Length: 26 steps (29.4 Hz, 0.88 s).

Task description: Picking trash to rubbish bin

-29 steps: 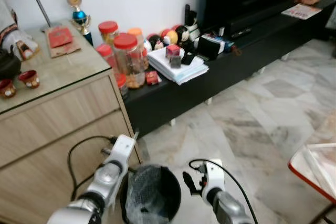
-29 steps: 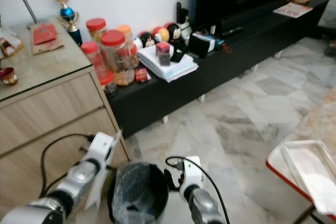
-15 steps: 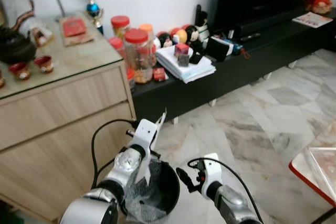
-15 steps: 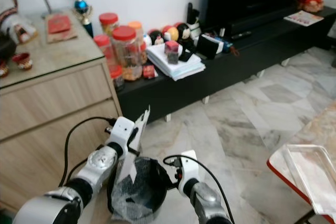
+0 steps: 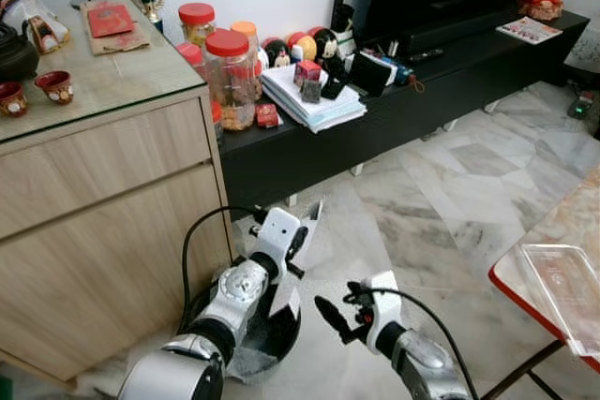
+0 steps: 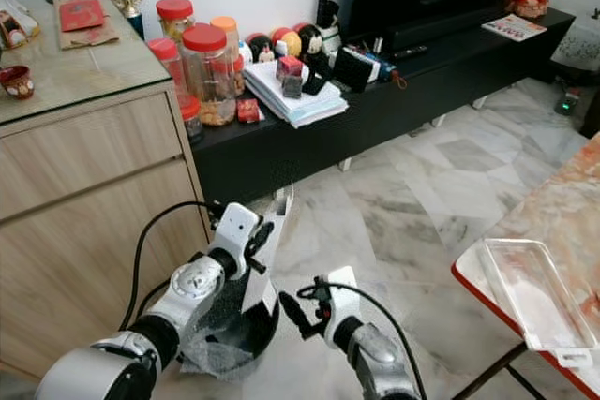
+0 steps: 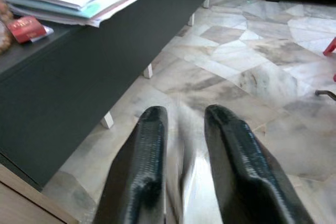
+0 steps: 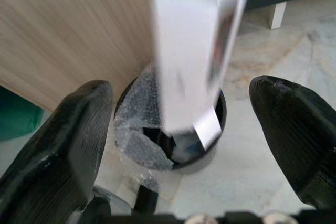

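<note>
No writing you can read anywhere. In your left eye view, the left hand (image 5: 302, 231) has just let go of a white cardboard box that is still above the round black rubbish bin with its clear crinkled liner (image 5: 272, 333) on the marble floor (image 5: 441, 203), beside the light wooden cabinet (image 5: 103, 222). The right hand (image 5: 330, 311) sits just beside the bin.

Left wrist view — its black fingers (image 7: 149, 166) stand a little apart, the blurred box between them.

Right wrist view — its fingers (image 8: 68, 145) are spread wide, holding nothing; the box is above the bin's mouth.
</note>
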Motion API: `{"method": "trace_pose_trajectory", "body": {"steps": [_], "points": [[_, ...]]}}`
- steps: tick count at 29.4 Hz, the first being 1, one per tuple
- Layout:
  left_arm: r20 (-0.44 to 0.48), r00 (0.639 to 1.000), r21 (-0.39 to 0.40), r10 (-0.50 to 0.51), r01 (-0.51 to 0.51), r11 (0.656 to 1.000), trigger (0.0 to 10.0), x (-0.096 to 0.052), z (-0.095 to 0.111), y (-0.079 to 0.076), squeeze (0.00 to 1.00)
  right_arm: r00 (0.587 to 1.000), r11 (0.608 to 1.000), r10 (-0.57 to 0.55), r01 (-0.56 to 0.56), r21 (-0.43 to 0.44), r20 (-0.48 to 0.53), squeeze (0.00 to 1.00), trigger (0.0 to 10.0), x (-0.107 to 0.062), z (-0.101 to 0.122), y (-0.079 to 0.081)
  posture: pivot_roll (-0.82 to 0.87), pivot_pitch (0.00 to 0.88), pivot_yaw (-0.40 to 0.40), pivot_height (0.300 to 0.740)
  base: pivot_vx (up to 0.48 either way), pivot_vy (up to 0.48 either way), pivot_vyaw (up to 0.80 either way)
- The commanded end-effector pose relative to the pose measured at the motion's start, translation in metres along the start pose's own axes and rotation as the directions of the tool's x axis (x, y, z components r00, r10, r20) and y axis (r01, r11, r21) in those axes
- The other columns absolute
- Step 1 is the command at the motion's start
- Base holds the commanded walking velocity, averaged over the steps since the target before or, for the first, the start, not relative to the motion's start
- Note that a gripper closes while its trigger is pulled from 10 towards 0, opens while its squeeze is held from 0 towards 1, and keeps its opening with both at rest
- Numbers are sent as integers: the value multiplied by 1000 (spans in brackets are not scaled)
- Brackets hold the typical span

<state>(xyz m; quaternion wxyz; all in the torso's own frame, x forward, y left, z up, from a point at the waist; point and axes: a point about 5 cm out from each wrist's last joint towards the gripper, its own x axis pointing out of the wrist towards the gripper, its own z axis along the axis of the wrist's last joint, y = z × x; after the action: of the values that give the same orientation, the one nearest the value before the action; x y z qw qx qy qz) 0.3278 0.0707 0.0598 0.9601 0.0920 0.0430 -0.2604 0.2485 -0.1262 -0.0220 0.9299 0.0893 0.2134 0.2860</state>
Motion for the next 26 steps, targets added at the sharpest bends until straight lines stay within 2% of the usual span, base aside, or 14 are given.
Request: {"method": "trace_pose_trajectory", "body": {"steps": [1, 8, 14, 15, 16, 19, 21, 22, 23, 24, 26], "points": [[22, 1000, 12, -6, 6, 1000, 10000, 0, 3, 0, 1000, 1000, 1000, -5, 5, -18, 25, 0, 10000, -2, 4, -3, -180, 116, -92, 740, 0, 0, 0], [29, 1000, 20, 10, -11, 1000, 10000, -2, 2, 6, 1000, 999, 1000, -17, 17, -13, 35, 0, 10000, -3, 5, -4, -176, 118, -91, 740, 0, 0, 0], [24, 997, 10, 70, -71, 997, 10000, -8, -2, 17, 1000, 999, 1000, -18, 19, -10, 39, 0, 10000, -1, 5, -2, -162, 113, -79, 740, 0, 0, 0], [-8, 996, 17, 91, -91, 996, 10000, -12, -10, 19, 365, 999, 999, -32, 32, -5, 30, 0, 10000, -1, 4, -2, -158, 110, -74, 740, 0, 0, 0], [-36, 994, 14, 104, -104, 995, 10000, -16, -16, 21, 0, 999, 999, -47, 47, -5, 22, 0, 10000, -1, 2, -3, -149, 106, -68, 740, 0, 0, 0], [-105, 986, 14, 130, -129, 992, 10000, -26, -31, 25, 0, 997, 997, -80, 80, 4, 2, 0, 10000, -2, -2, -4, -141, 101, -62, 740, 0, 0, 0], [-105, 986, 14, 130, -129, 992, 10000, -26, -31, 25, 0, 997, 997, -80, 80, 4, 2, 0, 10000, -2, -2, -4, -141, 101, -62, 740, 0, 0, 0], [-161, 974, 10, 157, -158, 987, 10000, -35, -43, 30, 0, 991, 992, -129, 129, 6, -27, 0, 10000, -4, -7, -8, -120, 85, -37, 740, 0, 0, 0], [-161, 974, 10, 157, -158, 987, 10000, -35, -43, 30, 0, 991, 992, -129, 129, 6, -27, 0, 10000, -4, -7, -8, -120, 85, -37, 740, 0, 0, 0], [-292, 930, 0, 222, -233, 973, 10000, -60, -73, 37, 0, 963, 968, -251, 252, 3, -95, 0, 10000, -13, -20, -16, -102, 74, -23, 740, 0, 0, 0], [-402, 874, -8, 273, -302, 953, 10000, -82, -96, 42, 0, 927, 940, -337, 342, 4, -163, 0, 10000, -22, -34, -21, -94, 68, -11, 740, 0, 0, 0]]}}
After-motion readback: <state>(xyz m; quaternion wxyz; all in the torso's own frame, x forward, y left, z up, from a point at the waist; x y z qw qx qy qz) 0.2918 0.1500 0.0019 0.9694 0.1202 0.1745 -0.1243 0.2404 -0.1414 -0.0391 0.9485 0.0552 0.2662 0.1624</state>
